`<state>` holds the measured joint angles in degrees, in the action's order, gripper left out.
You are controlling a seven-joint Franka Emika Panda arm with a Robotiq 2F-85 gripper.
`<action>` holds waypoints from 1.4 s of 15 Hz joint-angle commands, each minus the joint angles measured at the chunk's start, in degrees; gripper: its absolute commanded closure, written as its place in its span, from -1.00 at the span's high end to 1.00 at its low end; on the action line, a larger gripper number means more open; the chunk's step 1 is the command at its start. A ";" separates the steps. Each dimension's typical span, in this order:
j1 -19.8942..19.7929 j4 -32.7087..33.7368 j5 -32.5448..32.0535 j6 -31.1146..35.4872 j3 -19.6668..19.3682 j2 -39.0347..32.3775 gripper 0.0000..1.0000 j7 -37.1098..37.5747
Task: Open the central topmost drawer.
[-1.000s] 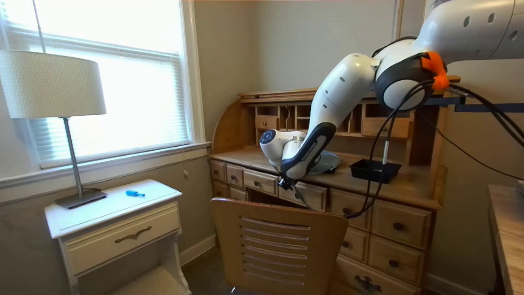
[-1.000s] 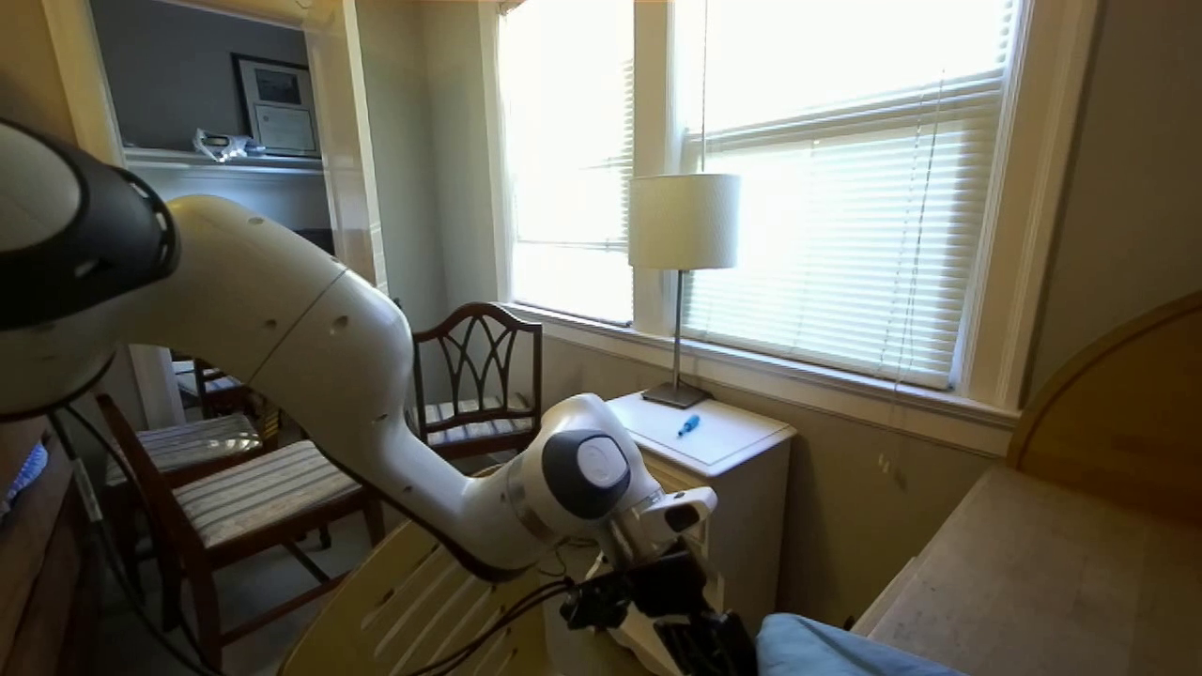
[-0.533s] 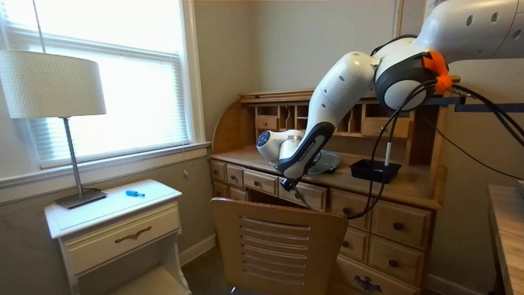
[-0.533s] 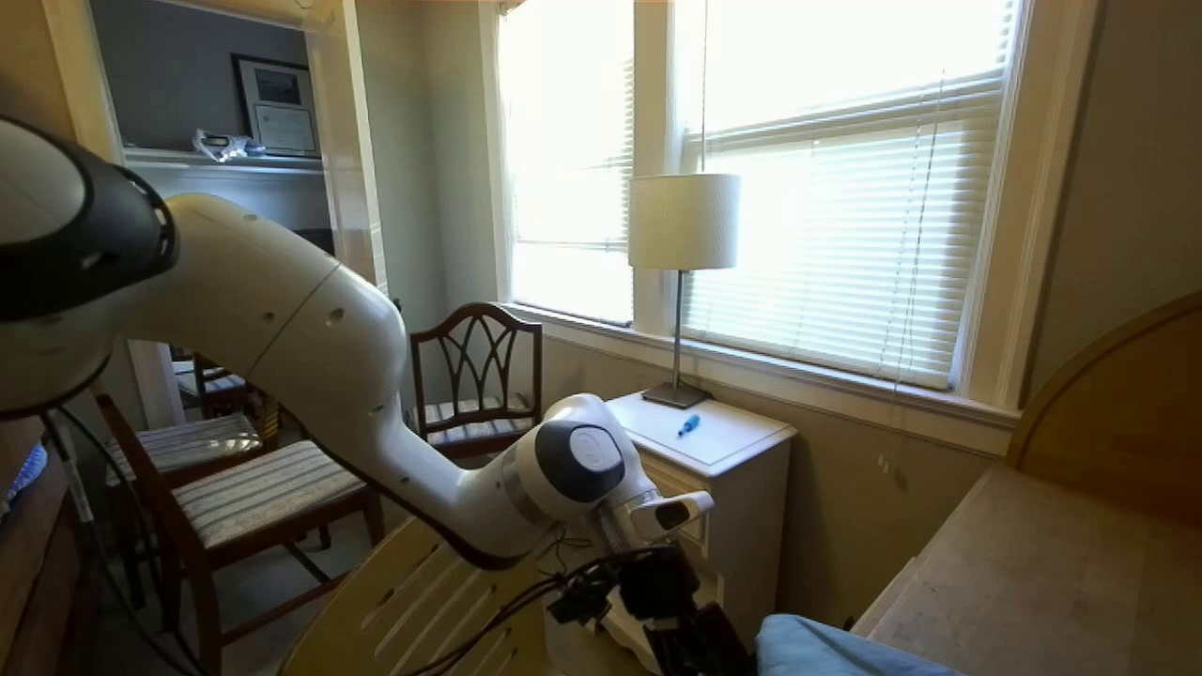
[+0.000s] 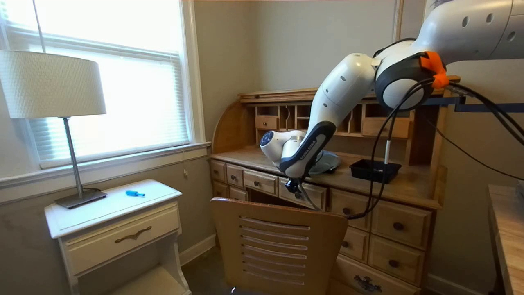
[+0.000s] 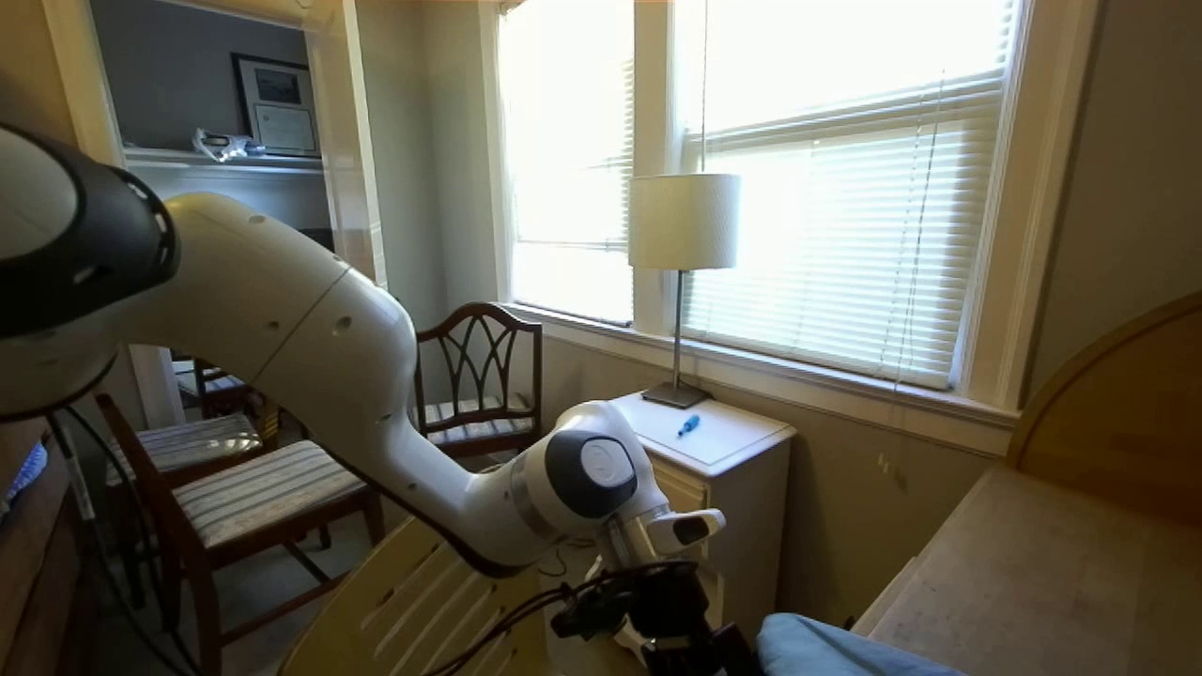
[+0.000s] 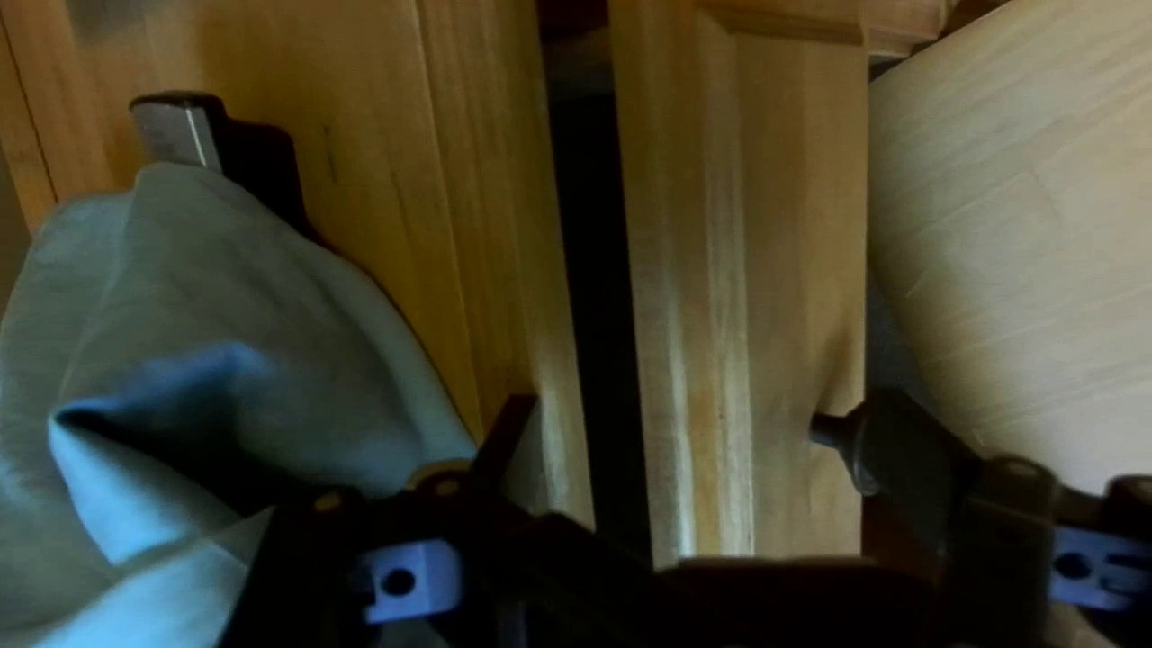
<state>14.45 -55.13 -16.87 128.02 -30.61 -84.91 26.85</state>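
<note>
The central topmost drawer (image 5: pixel 309 196), a honey-wood front over the kneehole, sits below the desktop edge. Seen from above in the wrist view, the drawer (image 7: pixel 792 270) is shut, with a dark strip between its front and the desktop edge. A small dark knob (image 7: pixel 841 430) juts from its face. My gripper (image 7: pixel 702 409) is open and straddles the drawer front: the left finger (image 7: pixel 508 436) lies over the desktop edge, and the right finger (image 7: pixel 909 450) is right at the knob, on its outer side. Whether it touches the knob I cannot tell.
A wooden chair back (image 5: pixel 278 246) stands close in front of the drawer. Blue-grey cloth (image 7: pixel 225 297) lies on the desktop by the left finger, with a dark block (image 7: pixel 175 130) beside it. Further along the desk is a black tray (image 5: pixel 374 174).
The hand has shifted slightly left and up in an exterior view, then back right and down. No movement of the drawer is visible.
</note>
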 commanded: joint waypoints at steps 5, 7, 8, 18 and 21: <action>-1.01 3.49 -1.03 0.55 1.56 -0.61 0.96 -6.89; -1.02 3.32 -1.60 0.33 2.05 -0.61 0.99 -7.21; -1.19 3.30 -1.58 0.27 2.43 -0.58 1.00 -7.44; -5.00 3.81 -6.57 -0.65 7.69 -0.58 1.00 -6.60; -5.81 3.35 -6.41 -0.08 8.68 -0.52 1.00 -6.43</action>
<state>10.41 -52.96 -21.39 128.13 -23.84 -84.98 20.32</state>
